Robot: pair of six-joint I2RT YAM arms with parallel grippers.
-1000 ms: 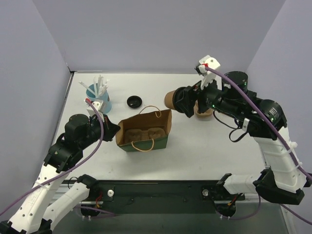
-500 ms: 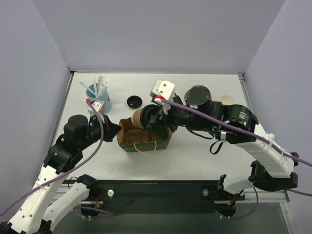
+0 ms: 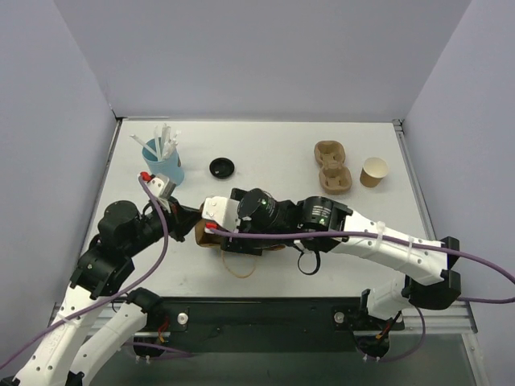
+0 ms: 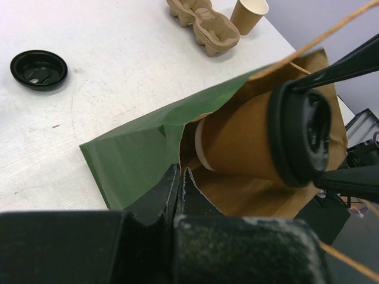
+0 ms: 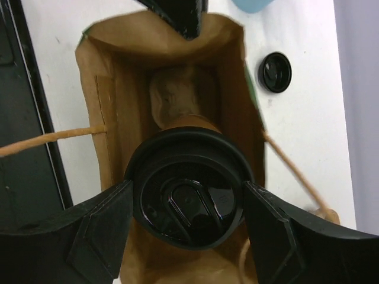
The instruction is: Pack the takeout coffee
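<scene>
Inside the green paper bag (image 4: 130, 154), right gripper (image 5: 186, 204) clasps the black-lidded tan paper cup (image 4: 237, 139); left gripper (image 4: 179, 180) pinches its rim open

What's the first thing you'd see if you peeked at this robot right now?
The tan paper coffee cup with a round black plastic lid, gripped by the right hand, partway inside the open green paper bag near the table's front middle. The left hand pinches the bag's edge. Farther back sit a blue cup of white straws and a loose black lid.
</scene>
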